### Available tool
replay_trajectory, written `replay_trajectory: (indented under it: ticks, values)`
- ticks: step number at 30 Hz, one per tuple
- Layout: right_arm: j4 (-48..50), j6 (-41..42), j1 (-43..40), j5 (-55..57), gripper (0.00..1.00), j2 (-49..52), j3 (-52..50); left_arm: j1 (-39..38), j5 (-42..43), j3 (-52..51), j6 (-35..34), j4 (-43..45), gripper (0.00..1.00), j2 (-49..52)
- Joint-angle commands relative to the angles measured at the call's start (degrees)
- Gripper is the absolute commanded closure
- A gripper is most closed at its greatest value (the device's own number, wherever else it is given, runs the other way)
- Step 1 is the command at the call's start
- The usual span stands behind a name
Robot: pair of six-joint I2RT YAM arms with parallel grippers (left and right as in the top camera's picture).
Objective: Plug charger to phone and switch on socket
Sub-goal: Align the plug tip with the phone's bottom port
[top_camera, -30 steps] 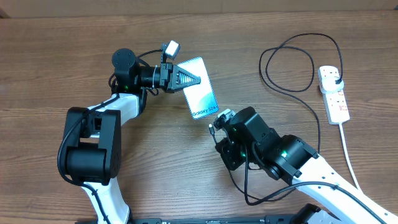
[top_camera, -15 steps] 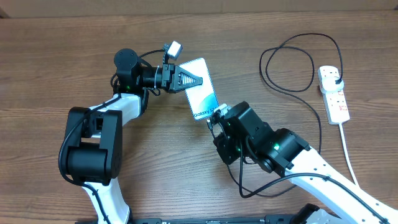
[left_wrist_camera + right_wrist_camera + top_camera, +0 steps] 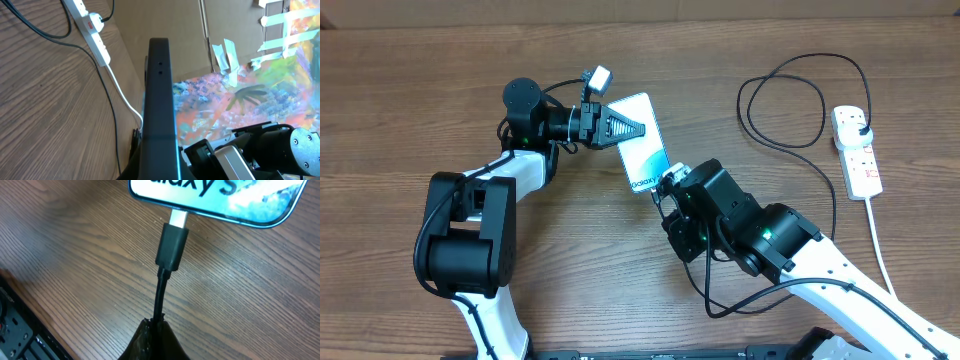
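Note:
The phone (image 3: 645, 152), with its light blue screen up, is held at its top end in my left gripper (image 3: 637, 129), which is shut on it. It shows edge-on in the left wrist view (image 3: 160, 100). My right gripper (image 3: 669, 192) is shut on the charger cable just behind the black connector (image 3: 172, 245). The connector's metal tip meets the phone's bottom edge (image 3: 225, 200), and some metal still shows. The charger cable (image 3: 790, 75) loops across to a white plug (image 3: 860, 124) seated in the white socket strip (image 3: 858, 155) at the right.
The strip's thick white cord (image 3: 882, 250) runs toward the front right edge. The strip and cable also show in the left wrist view (image 3: 92, 30). The right arm's body (image 3: 760, 235) lies just in front of the phone.
My right gripper has moved up and left with the connector toward the phone's bottom edge until the tip reached it. The left gripper and phone have barely shifted.

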Motion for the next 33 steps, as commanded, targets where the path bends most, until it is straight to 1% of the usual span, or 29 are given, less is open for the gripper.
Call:
replay_trajectory:
  ticks: [1, 5, 9, 11, 15, 19, 22, 33]
  values:
    - [0.0, -0.2, 0.3, 0.3, 0.96, -0.2, 1.5, -0.4, 1.0, 1.4, -0.3, 0.3, 0.96, -0.2]
    - [0.3, -0.3, 0.3, 0.4, 0.96, 0.1, 1.5, -0.4, 1.0, 1.4, -1.6, 0.3, 0.96, -0.2]
    - [0.3, -0.2, 0.3, 0.4, 0.96, 1.1, 1.5, -0.4, 1.0, 1.4, -4.6, 0.3, 0.96, -0.2]
    - [0.5, -0.2, 0.3, 0.3, 0.96, 1.6, 1.5, -0.4, 1.0, 1.4, -4.8, 0.3, 0.96, -0.2]
    - [0.5, -0.2, 0.3, 0.3, 0.96, 1.8, 1.5, -0.4, 1.0, 1.4, -4.6, 0.3, 0.96, -0.2]
    - [0.5, -0.2, 0.2, -1.6, 0.96, 1.8, 1.5, -0.5, 1.0, 1.4, -1.6, 0.3, 0.96, -0.2]
    - [0.3, -0.2, -0.6, -3.7, 0.96, 1.8, 1.5, -0.5, 1.0, 1.4, -0.8, 0.3, 0.96, -0.2]
    - [-0.8, -0.9, -2.5, -8.5, 0.96, 1.8, 1.5, -0.5, 1.0, 1.4, -0.2, 0.5, 0.96, -0.2]
